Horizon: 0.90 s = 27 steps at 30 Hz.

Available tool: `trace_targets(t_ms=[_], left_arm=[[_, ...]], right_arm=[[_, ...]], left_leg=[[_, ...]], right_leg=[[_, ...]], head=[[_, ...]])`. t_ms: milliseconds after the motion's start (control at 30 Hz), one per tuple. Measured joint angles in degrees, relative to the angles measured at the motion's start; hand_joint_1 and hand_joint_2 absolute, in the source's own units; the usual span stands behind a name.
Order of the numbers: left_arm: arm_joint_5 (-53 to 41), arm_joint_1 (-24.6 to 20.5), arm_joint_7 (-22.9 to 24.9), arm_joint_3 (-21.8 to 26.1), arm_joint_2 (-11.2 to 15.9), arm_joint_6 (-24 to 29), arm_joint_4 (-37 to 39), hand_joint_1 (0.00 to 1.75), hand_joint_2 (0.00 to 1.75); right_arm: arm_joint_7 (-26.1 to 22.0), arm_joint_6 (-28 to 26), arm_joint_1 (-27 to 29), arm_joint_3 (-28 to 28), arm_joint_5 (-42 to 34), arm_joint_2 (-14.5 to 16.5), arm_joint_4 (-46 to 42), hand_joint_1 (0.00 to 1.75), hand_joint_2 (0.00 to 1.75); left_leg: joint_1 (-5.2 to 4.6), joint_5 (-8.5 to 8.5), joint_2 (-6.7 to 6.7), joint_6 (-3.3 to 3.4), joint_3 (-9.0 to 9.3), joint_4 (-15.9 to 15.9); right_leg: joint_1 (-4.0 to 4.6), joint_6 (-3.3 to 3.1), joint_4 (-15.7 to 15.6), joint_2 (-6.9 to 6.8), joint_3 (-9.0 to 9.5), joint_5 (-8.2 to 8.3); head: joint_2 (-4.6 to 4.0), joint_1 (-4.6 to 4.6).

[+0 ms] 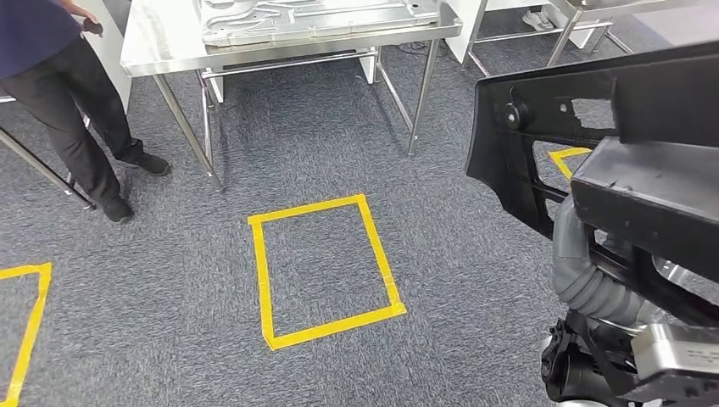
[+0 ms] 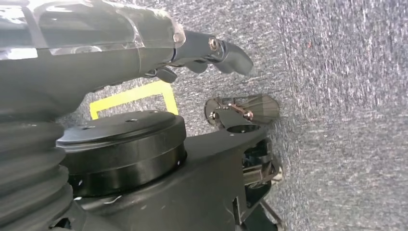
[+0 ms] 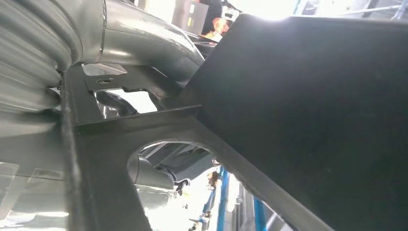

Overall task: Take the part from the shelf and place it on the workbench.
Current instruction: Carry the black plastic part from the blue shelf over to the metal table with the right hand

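The right hand (image 3: 144,62) presses close against a large black part (image 3: 298,110). In the right wrist view the grey thumb lies along the part's flat frame, beside a rounded cut-out, and the part seems to be carried there — though the fingers are hidden behind it, so I cannot tell how they close. In the head view the same black part (image 1: 593,127) is held up at the right of the picture, above the ribbed grey right arm and well above the floor. No writing or label can be read on it.

The left hand (image 2: 211,50) hangs over the carpet with its dark fingers (image 2: 233,57) stretched out together, holding nothing.

Further out, a grey carpet (image 1: 339,153) covers the floor, marked with a yellow tape rectangle (image 1: 326,270) straight ahead. Part of another tape outline (image 1: 25,326) shows at the left edge. Beyond the rectangle stands a stainless-steel surface (image 1: 169,51) on thin legs, with a pressed metal panel (image 1: 314,19) lying on it. A person in dark trousers and black shoes (image 1: 76,110) stands to the left of that surface.
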Motion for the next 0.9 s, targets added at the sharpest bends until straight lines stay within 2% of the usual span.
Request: trace_targets(t_ms=[33,67,100,133,167,200,267,300,367,433,467,500,533,567,633,667,733,800,833,900], left_arm=[[0.0,0.0,0.0,0.0,0.0,0.0,0.0,0.0,1.75],[0.0,0.0,0.0,0.0,0.1,0.0,0.0,0.0,1.75],[0.0,-0.1,-0.1,0.0,0.2,0.0,0.0,0.0,1.75],[0.0,-0.1,-0.1,0.0,0.3,0.0,0.0,0.0,1.75],[0.1,-0.2,-0.1,0.0,0.3,0.0,0.0,0.0,1.75],[0.1,-0.2,-0.2,0.0,0.4,-0.1,0.0,0.0,1.75],[0.1,-0.2,-0.4,0.0,0.4,-0.1,0.0,0.0,1.75],[0.1,-0.2,-0.5,0.0,0.5,-0.1,0.0,0.0,1.75],[0.1,-0.3,-0.8,0.0,0.5,-0.1,0.0,0.0,1.75],[0.1,-0.2,-0.8,0.0,0.5,-0.1,0.0,0.0,1.75],[0.1,-0.1,-0.8,0.0,0.5,-0.1,0.0,0.0,1.75],[0.1,-0.1,-0.8,0.0,0.6,-0.1,0.0,0.0,1.75],[0.1,0.0,-0.8,0.0,0.6,-0.1,0.0,0.0,1.75],[0.1,0.0,-0.8,0.0,0.6,-0.1,0.0,0.0,1.75],[0.1,0.0,-0.9,0.0,0.8,-0.1,0.0,0.0,1.75],[0.1,0.0,-0.9,0.0,0.8,-0.1,0.0,0.0,1.75],[0.0,0.1,-0.9,0.0,0.9,-0.1,0.0,0.0,1.75],[0.0,0.2,-0.9,0.0,1.0,-0.1,0.0,0.0,1.75],[0.0,0.2,-1.0,0.0,1.0,-0.1,0.0,0.0,1.75],[-0.1,0.3,-1.0,0.0,1.0,-0.1,0.0,0.0,1.75]], right_arm=[[0.0,0.0,-0.1,0.2,0.0,0.0,0.2,1.75,1.75],[0.0,0.0,-0.1,0.3,0.0,0.0,0.3,1.75,1.75],[0.0,0.0,-0.2,0.5,0.0,0.1,0.5,1.75,1.75],[0.0,0.0,-0.2,0.6,0.0,0.1,0.6,1.75,1.75],[0.0,0.0,-0.2,0.7,-0.1,0.1,0.7,1.75,1.75],[0.0,0.0,-0.1,0.9,-0.3,0.2,0.8,1.75,1.75],[-0.4,0.0,-0.2,1.1,-0.7,0.3,1.0,1.75,1.75],[-0.7,0.0,-0.2,1.2,-0.9,0.3,1.1,1.75,1.75],[-1.2,0.0,-0.4,1.4,-1.2,0.5,1.1,1.75,1.75],[-1.5,0.0,-0.4,1.5,-1.4,0.6,1.3,1.75,1.75],[-1.5,0.0,-0.5,1.6,-1.5,0.7,1.4,1.75,1.75],[-1.6,0.0,-0.5,1.6,-1.6,0.7,1.6,1.75,1.75],[-1.6,0.0,-0.5,1.7,-1.6,0.8,1.7,1.75,1.75],[-1.6,0.0,-0.5,1.7,-1.6,0.8,1.7,1.75,1.75],[-1.6,0.0,-0.6,1.8,-1.6,0.9,1.8,1.75,1.75],[-1.6,0.0,-0.6,1.9,-1.6,0.9,1.8,1.75,1.75],[-1.6,0.0,-0.7,2.0,-1.7,1.0,1.9,1.75,1.75],[-1.6,0.0,-0.7,2.2,-1.7,1.0,1.9,1.75,1.75],[-1.7,0.0,-0.8,2.3,-1.7,1.0,1.9,1.75,1.75],[-1.7,0.0,-0.9,2.4,-1.7,1.1,2.0,1.75,1.75]], left_leg=[[0.21,-0.34,-0.09,-0.43,0.19,0.3],[0.37,-0.74,-0.2,-0.93,0.24,0.6],[0.34,-1.16,-0.27,-1.43,0.1,1.1],[0.25,-1.48,-0.33,-1.86,-0.15,1.5],[0.12,-1.67,-0.39,-2.21,-0.44,1.8],[0.05,-1.81,-0.44,-2.47,-0.59,1.9],[0.35,-2.35,-0.53,-3.02,-0.49,2.1],[0.47,-3.08,-0.53,-3.22,-0.89,3.2],[0.49,-5.55,-0.51,-3.34,-3.88,9.0],[0.35,-7.88,-0.53,-3.11,-8.95,17.0],[0.27,-7.84,-0.55,-2.9,-10.77,19.2],[0.17,-6.89,-0.57,-2.61,-11.75,19.8],[-0.02,-4.68,-0.6,-2.19,-11.39,17.8],[-0.28,-1.9,-0.61,-1.62,-10.2,14.2],[-0.93,1.5,-0.52,-0.52,-7.55,7.6],[-1.23,1.7,-0.46,-0.23,-6.73,5.8],[-1.53,0.89,-0.47,0.01,-6.01,4.4],[-1.25,0.5,-0.6,0.33,-5.14,3.6],[-1.1,0.32,-0.65,0.57,-4.53,3.4],[-1.06,-0.34,-0.63,0.99,-3.32,3.1]], right_leg=[[-0.29,0.29,-3.3,-0.02,1.45,2.33],[-0.52,0.68,-6.8,0.11,3.1,3.93],[-0.72,0.82,-9.7,0.3,4.4,4.97],[-0.85,0.59,-11.3,0.48,5.05,5.22],[-0.83,0.18,-11.6,0.65,5.08,4.76],[-0.73,-0.53,-11.5,0.67,4.91,4.58],[-0.48,-1.68,-11.2,0.54,4.98,4.09],[-0.39,-2.16,-11.3,0.4,5.24,3.85],[-0.19,-2.9,-11.4,0.04,5.82,3.46],[0.19,-3.34,-11.4,-0.17,6.31,2.94],[0.39,-3.46,-11.4,-0.21,6.65,2.63],[0.58,-3.52,-11.4,-0.21,7.08,2.28],[0.73,-3.5,-11.4,-0.18,7.69,1.87],[0.83,-3.42,-11.4,-0.17,8.37,1.4],[0.83,-3.04,-11.6,-0.14,9.37,0.57],[0.75,-2.73,-11.8,-0.14,9.55,0.35],[0.64,-1.99,-12.0,-0.13,9.8,0.39],[0.58,-1.43,-11.0,-0.17,9.63,0.47],[0.59,-1.23,-9.2,-0.18,8.74,0.18],[0.66,-0.88,-2.6,-0.16,4.93,-1.6]], head=[[0.0,0.07],[0.0,0.18],[0.0,0.52],[0.0,0.74],[0.0,0.63],[0.0,0.41],[0.0,-0.56],[0.0,-0.87],[0.0,-1.56],[0.0,-2.01],[0.0,-2.08],[0.0,-2.17],[0.0,-2.21],[0.0,-2.26],[0.0,-2.3],[0.0,-2.42],[0.0,-2.72],[0.0,-2.74],[0.0,-2.6],[0.0,-2.04]])
